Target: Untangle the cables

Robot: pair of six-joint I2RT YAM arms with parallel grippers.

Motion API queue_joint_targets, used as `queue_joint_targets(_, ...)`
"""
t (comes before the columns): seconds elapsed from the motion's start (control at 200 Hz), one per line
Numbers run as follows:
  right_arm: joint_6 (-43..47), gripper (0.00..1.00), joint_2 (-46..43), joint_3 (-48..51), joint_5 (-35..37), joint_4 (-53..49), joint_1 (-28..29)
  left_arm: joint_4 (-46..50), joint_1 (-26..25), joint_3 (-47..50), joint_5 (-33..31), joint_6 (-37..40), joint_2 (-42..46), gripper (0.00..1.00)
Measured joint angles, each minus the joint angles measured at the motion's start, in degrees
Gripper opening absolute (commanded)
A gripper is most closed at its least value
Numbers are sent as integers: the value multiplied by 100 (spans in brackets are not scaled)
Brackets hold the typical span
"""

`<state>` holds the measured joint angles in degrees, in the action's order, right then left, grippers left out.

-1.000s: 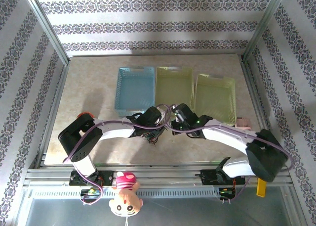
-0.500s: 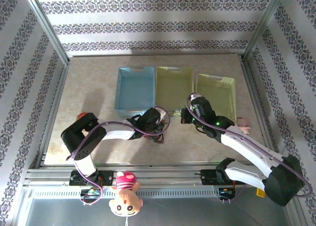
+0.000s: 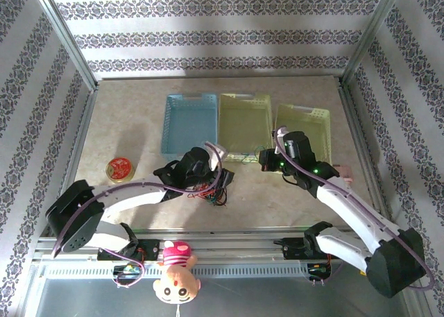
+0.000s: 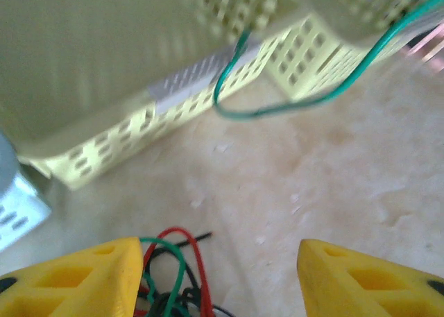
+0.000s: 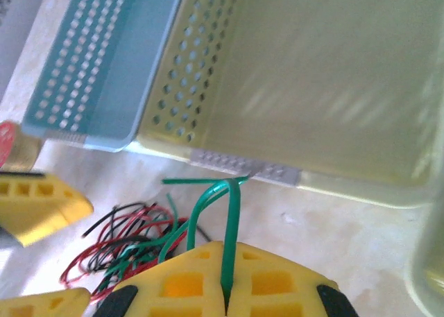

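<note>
Near the front of the table [image 3: 139, 123], the cables [image 3: 214, 192] lay in a small loose heap of thin looping strands, red, black and dark green crossing one another. The left gripper [image 4: 218, 282] hung just over that heap with its yellow fingers spread wide and nothing between them; the strands lay close by one finger. One dark green cable [image 5: 232, 213] hung clear of the heap, off to the right. There the right gripper [image 5: 225, 261] was clamped on it, the wire bending in a tight arch above the closed fingers. Beyond stood the front wall of the pale yellow basket [image 5: 312, 88], with the blue basket [image 5: 90, 67] beside it. From above, the left gripper covered part of the heap, and the strands were too fine to follow singly. The left wrist view was blurred and cut the heap off at its lower edge.
</note>
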<state>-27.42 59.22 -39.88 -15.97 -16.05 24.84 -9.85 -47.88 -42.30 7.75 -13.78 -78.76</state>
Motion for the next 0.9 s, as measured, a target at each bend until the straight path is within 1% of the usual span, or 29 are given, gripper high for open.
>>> queue_joint_targets(0.125, 28, 0, 321, -133, -734, 2, 0, 20, 0, -275, 24, 210, 70, 67)
queue_joint_targets(0.285, 15, 0, 752, -372, -1707, 63, 0, 31, 0, -415, 15, 455, 50, 66)
queue_joint_targets(0.365, 13, 0, 868, -420, -1974, 109, 0, 39, 0, -435, -33, 501, 24, 66)
queue_joint_targets(0.485, -11, 0, 866, -424, -2118, 153, -103, -9, 136, -417, -39, 402, 37, 66)
queue_joint_targets(0.56, -35, 0, 833, -424, -2173, 168, -227, -201, 470, -291, 160, 76, 138, 68)
queue_joint_targets(0.685, -50, 0, 704, -426, -2299, 168, -422, -892, 1386, 98, 765, -885, 431, 70)
queue_joint_targets(0.75, -52, 0, 651, -433, -2376, 168, -501, -1257, 1766, 199, 1078, -1386, 470, 70)
queue_joint_targets(0.809, -52, 0, 638, -455, -2455, 168, -527, -1537, 1985, 232, 1375, -1792, 444, 71)
queue_joint_targets(0.899, -50, 0, 638, -501, -2570, 166, -551, -1921, 2098, 234, 1812, -2225, 365, 71)
